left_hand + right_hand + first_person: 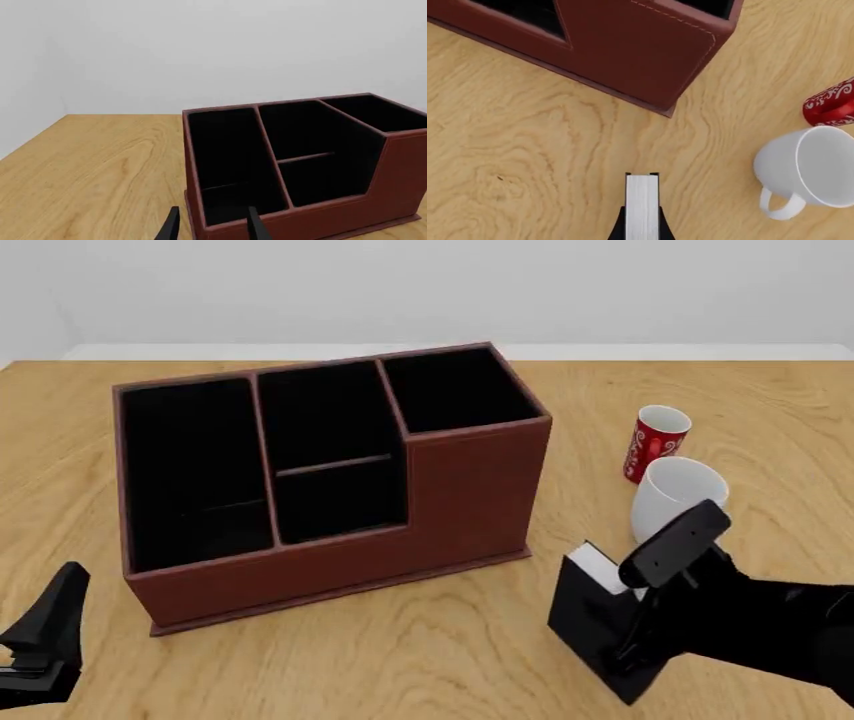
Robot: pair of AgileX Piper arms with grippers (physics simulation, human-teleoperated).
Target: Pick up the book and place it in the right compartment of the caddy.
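- The left gripper (47, 640) is seen low at the table's near left corner, its two dark fingers (172, 226) held apart with nothing between them.
- The caddy (467, 490) is shown left of centre on the wooden table (400, 650): a reddish-brown, black-lined organizer. Its long wide section, its crossbar-split middle section and the right compartment (454, 390) are all seen without contents.
- The book (587, 615) is shown near the caddy's right front corner but apart from it, black-covered, its white page edges (642, 205) facing up.
- The right gripper (638, 640) is clamped on the book, one finger on each cover.
- A white mug (678, 498) is placed just behind the book, open mouth up and nothing visible inside.
- A red can (655, 443) with white script stands beside the mug, farther back; the lettering cannot be read.
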